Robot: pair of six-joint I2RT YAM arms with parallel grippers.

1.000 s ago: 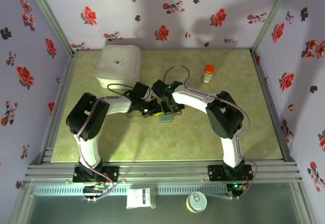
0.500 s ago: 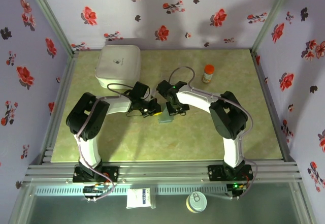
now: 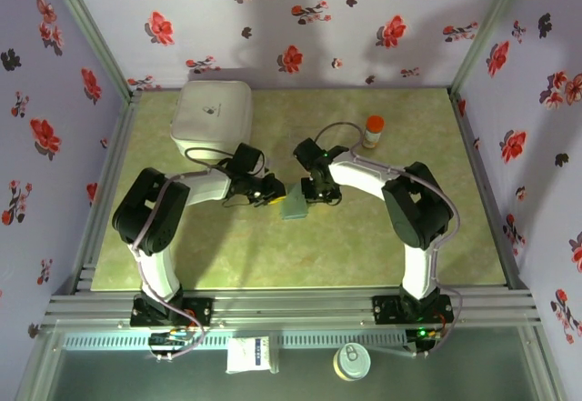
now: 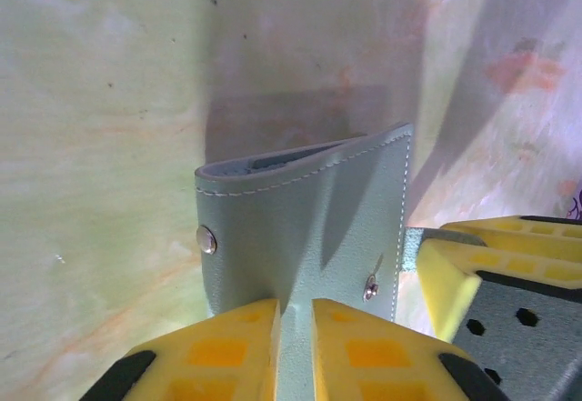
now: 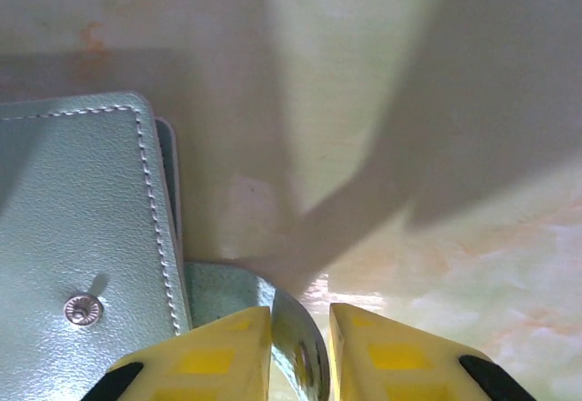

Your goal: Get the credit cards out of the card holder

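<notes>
- From the top camera, the card holder (image 3: 294, 206) lies on the green tabletop (image 3: 382, 237) just left of the frame's centre, between my two grippers.
- My left gripper (image 3: 273, 195) reaches it from the left and my right gripper (image 3: 313, 197) from the upper right. Both are at its edges, but from up here I cannot tell how their fingers are set.
- A white rounded box (image 3: 212, 115) sits in the upper left of the tabletop. A small orange-capped bottle (image 3: 373, 131) stands upper right of centre, well apart from the card holder.
- In my left wrist view, the card holder (image 4: 309, 210) lies flat in the middle of the frame, its grey-blue stitched panel facing the camera.
- A round stud (image 4: 207, 239) sits at its left edge and a smaller rivet (image 4: 370, 285) lower right.
- My left gripper (image 4: 296, 308) is slightly open over the bottom of this panel.
- At the lower right, the yellow fingers (image 4: 473, 265) of my right gripper touch the card holder's right edge.
- A darker layer shows inside the fold along the top. I cannot tell whether it is a card.
- In my right wrist view, the card holder (image 5: 82, 210) fills the left side of the frame, with a stud (image 5: 82, 308) at lower left.
- My right gripper (image 5: 298, 315), at bottom centre, is slightly open around a curved grey-blue flap coming off the card holder's right edge.
</notes>
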